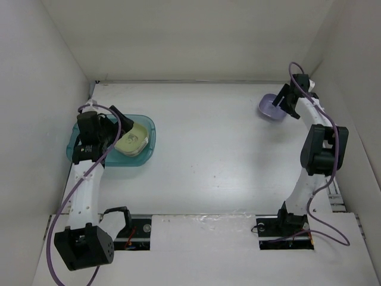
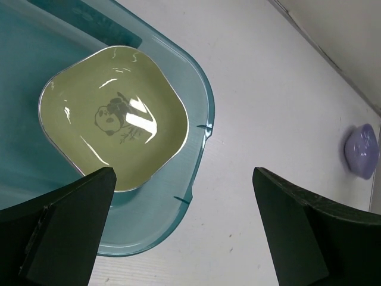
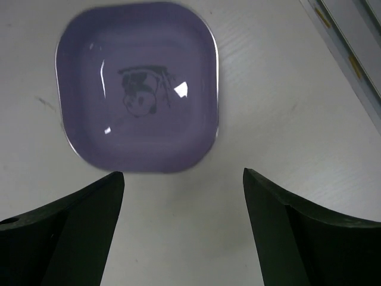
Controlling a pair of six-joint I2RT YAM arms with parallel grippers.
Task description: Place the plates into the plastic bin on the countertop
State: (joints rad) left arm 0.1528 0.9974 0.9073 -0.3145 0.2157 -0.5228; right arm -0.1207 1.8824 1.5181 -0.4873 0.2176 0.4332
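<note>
Left gripper (image 2: 183, 173): the jaws are spread wide with nothing between them. It hangs over the rim corner of the plastic bin (image 2: 199, 101), and no contact shows.
Right gripper (image 3: 181, 174): the jaws are slightly less wide and empty. It is poised above the countertop (image 1: 220, 161) just short of the near edge of the purple plate (image 3: 140, 83), with both fingers clear of it.
Green plate (image 2: 113, 116): it lies flat inside the bin near the gripper's end. There is a dark panda mark at its centre and glare across it.
Purple plate: it sits right way up on the countertop at the far right, well apart from the bin.
Hidden in the overhead view: the left arm covers much of the bin, and the right gripper covers one side of the purple plate.
Cut off: the left wrist view crops the bin at its top and left edges.
Hard to make out: whether anything lies under the green plate cannot be told. The mark on the purple plate is blurred.
</note>
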